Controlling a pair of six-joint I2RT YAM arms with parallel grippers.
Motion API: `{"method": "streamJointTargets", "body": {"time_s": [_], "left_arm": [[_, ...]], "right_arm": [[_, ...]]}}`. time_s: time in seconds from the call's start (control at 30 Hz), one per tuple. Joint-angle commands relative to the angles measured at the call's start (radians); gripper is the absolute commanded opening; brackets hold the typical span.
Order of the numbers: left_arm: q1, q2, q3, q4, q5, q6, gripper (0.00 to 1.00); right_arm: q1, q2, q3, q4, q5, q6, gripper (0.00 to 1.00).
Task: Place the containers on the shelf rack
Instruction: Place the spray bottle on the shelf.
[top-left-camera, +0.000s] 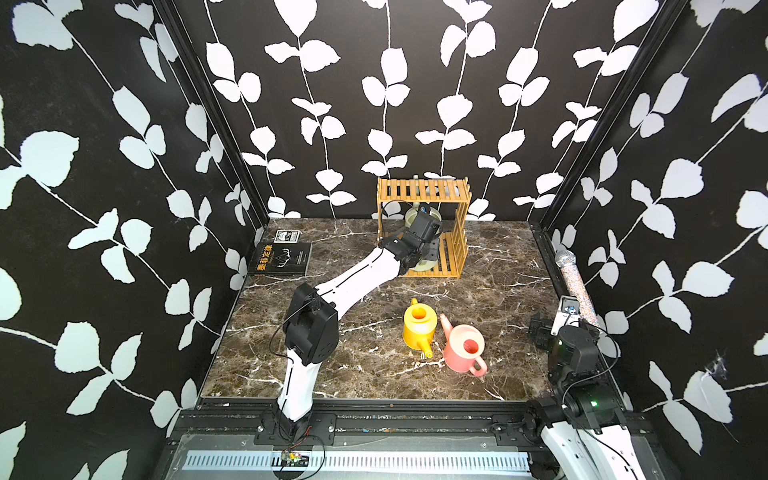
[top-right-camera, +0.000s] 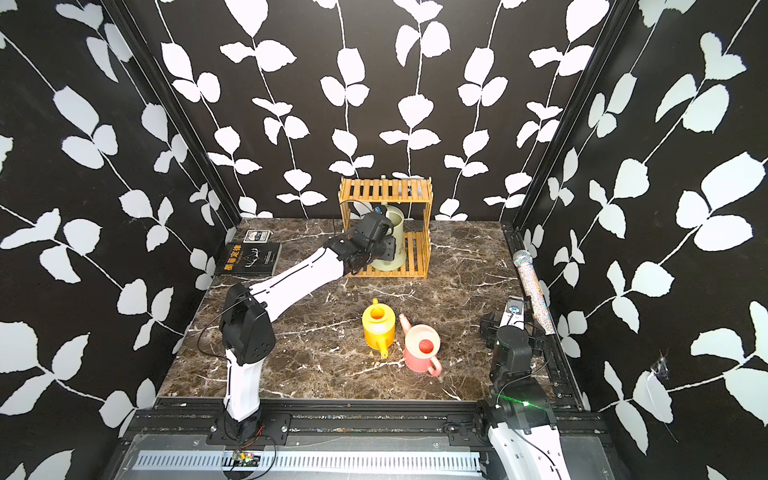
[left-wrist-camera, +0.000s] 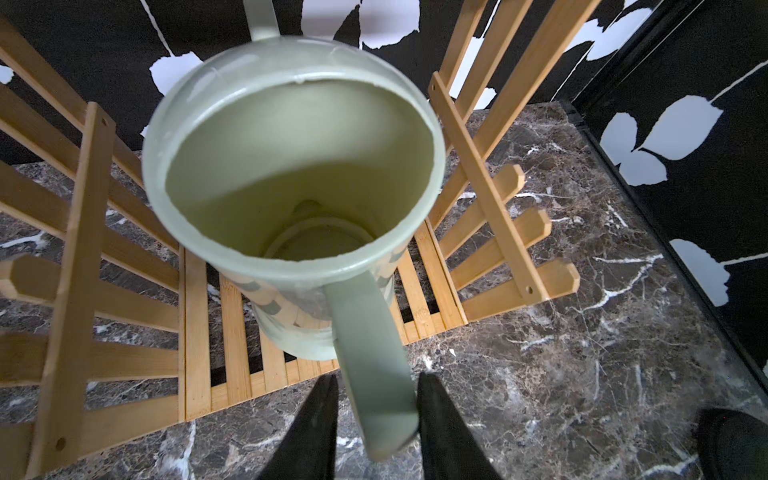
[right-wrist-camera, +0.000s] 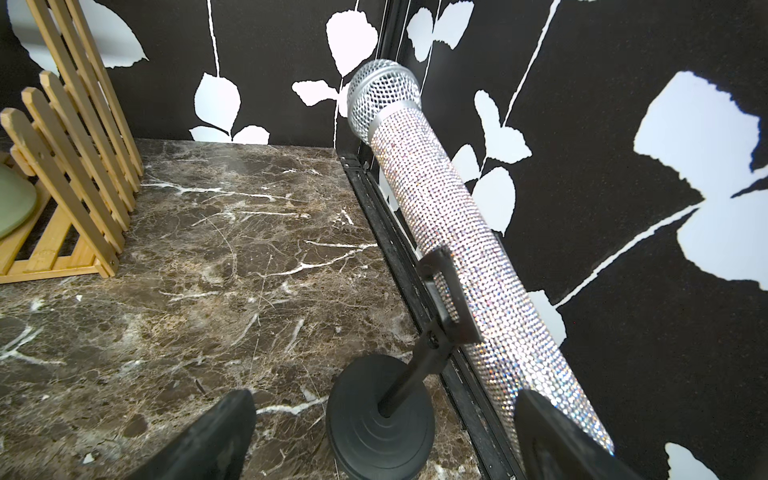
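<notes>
Sage-green plastic first: your large long-spouted watering can (left-wrist-camera: 299, 145) stands upright on the lower tier of the orange-brown slatted bamboo shelf rack (top-left-camera: 399, 192), spout toward the back wall, handle toward the open front. Your left gripper (left-wrist-camera: 376, 376) has one black finger on either side of that handle. One finger looks pressed against it and a thin strip of marble shows beside the other, so I can't tell you whether it's clamped or loose. Out on the dark brown marble tabletop (top-left-camera: 353, 374), the small yellow watering can (top-left-camera: 419, 328) and the small pink watering can (top-left-camera: 463, 349) stand upright just beside each other, well apart from the rack. Your right gripper (right-wrist-camera: 382, 399) hangs at the right edge, jaws spread wide, holding nothing, with the glittery silver microphone (right-wrist-camera: 436, 208) on its black stand close by.
</notes>
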Motion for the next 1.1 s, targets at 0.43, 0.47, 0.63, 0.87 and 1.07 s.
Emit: {"method": "streamJointTargets", "body": {"time_s": [0.43,0.47,0.63,0.87,1.07], "left_arm": [[-0.001,-0.059,-0.016,-0.020,0.000,0.000,0.47],[-0.001,-0.065,-0.016,-0.023,0.001,0.001,0.48],[-0.001,-0.111,-0.047,-0.034,0.005,0.023,0.53],[0.000,-0.201,-0.119,-0.056,-0.015,0.107,0.59],[0.010,-0.298,-0.204,-0.066,-0.035,0.207,0.64]], "right_arm": [[-0.003,-0.008,-0.005,0.032,-0.005,-0.003,0.99],[-0.003,-0.010,-0.006,0.031,-0.005,-0.003,0.99],[-0.003,-0.007,-0.005,0.032,-0.004,-0.002,0.99],[-0.003,-0.012,-0.005,0.027,-0.016,-0.004,0.99],[-0.003,-0.015,-0.003,0.020,-0.032,-0.004,0.99]]}}
